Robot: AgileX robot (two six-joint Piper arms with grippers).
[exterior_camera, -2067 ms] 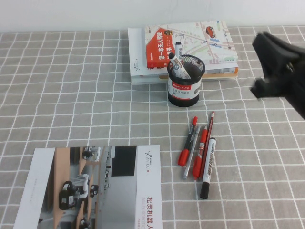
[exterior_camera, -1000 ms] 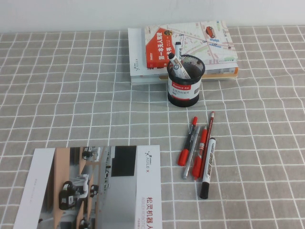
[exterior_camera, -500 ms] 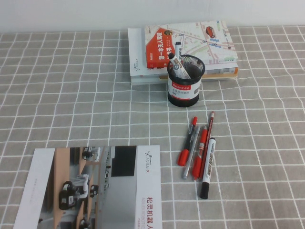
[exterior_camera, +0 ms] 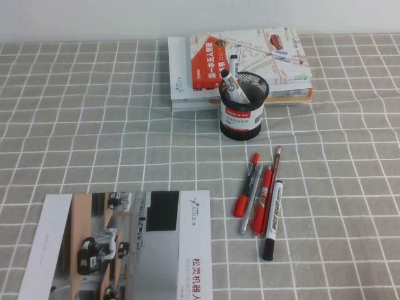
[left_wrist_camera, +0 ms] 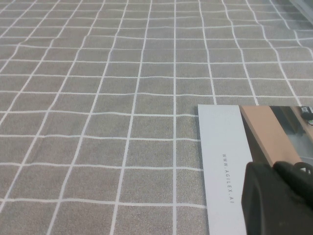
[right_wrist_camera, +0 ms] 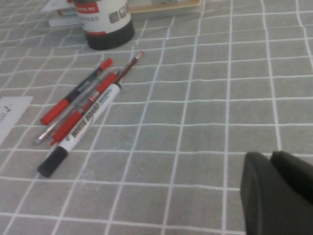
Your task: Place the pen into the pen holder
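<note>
The pen (exterior_camera: 234,84), a short thick marker with a black cap and greyish-white barrel, stands leaning inside the pen holder (exterior_camera: 241,120), a black mesh cup with a red-and-white label. The holder's lower part shows in the right wrist view (right_wrist_camera: 105,25); the pen is out of that view. Neither gripper appears in the high view. My left gripper (left_wrist_camera: 273,167) is shut and empty, held well above the table. My right gripper (right_wrist_camera: 270,155) is shut and empty above bare cloth, well to the near right of the holder.
A stack of books (exterior_camera: 250,56) lies just behind the holder. Slim red-capped pens (exterior_camera: 249,190) and a white board marker (exterior_camera: 272,219) lie in front of it, also in the right wrist view (right_wrist_camera: 80,128). A brochure (exterior_camera: 125,244) lies at the near left.
My right arm, seen at the right edge of the high view two seconds ago, has drawn back out of that view. Nothing on the table has moved since.
</note>
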